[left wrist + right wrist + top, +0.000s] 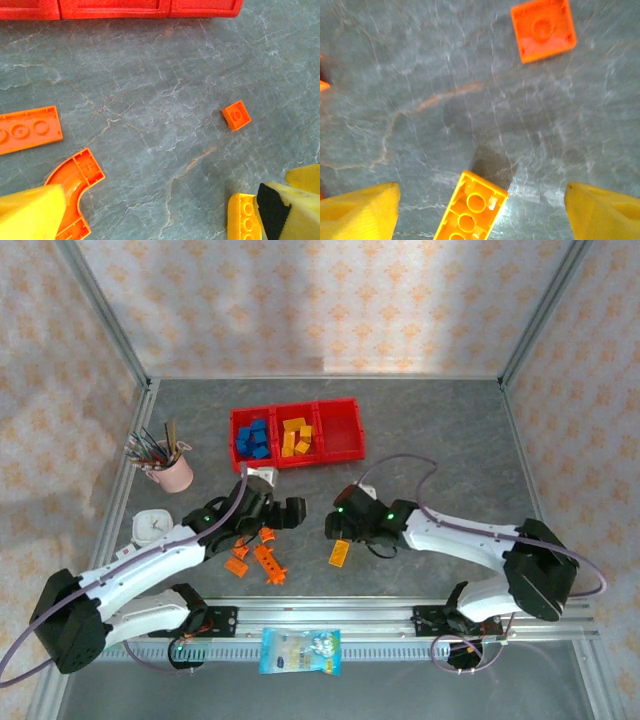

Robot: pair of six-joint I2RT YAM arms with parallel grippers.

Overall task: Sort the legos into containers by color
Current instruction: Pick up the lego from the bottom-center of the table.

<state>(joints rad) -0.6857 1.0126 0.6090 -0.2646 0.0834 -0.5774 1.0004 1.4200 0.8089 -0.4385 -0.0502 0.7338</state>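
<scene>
Looks like picking the yellow brick: right fingers wide astride it, left fingers wide, empty; closing should come next

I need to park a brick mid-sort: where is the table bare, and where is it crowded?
Bare: the table right of the containers, and the strip behind them. Crowded: the loose orange legos and the yellow-orange lego between the two arms, and the pink cup at far left.
</scene>
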